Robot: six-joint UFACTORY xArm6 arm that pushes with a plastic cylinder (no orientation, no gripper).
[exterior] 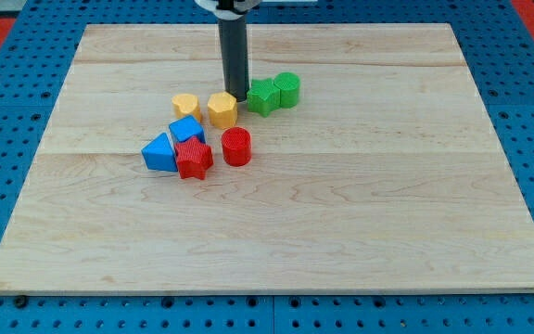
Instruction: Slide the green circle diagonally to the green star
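Observation:
The green circle [287, 89] sits above the board's middle, touching the right side of the green star [264, 96]. My tip [238, 96] is down on the board just left of the green star, between it and the yellow hexagon [222, 109]. The rod rises straight up from there to the view's top edge.
A yellow heart-like block [185, 105] lies left of the hexagon. Below them a blue cube [186, 130], a blue triangle [159, 153], a red star [194, 159] and a red cylinder [236, 147] form a cluster. The wooden board [387, 204] lies on a blue pegboard.

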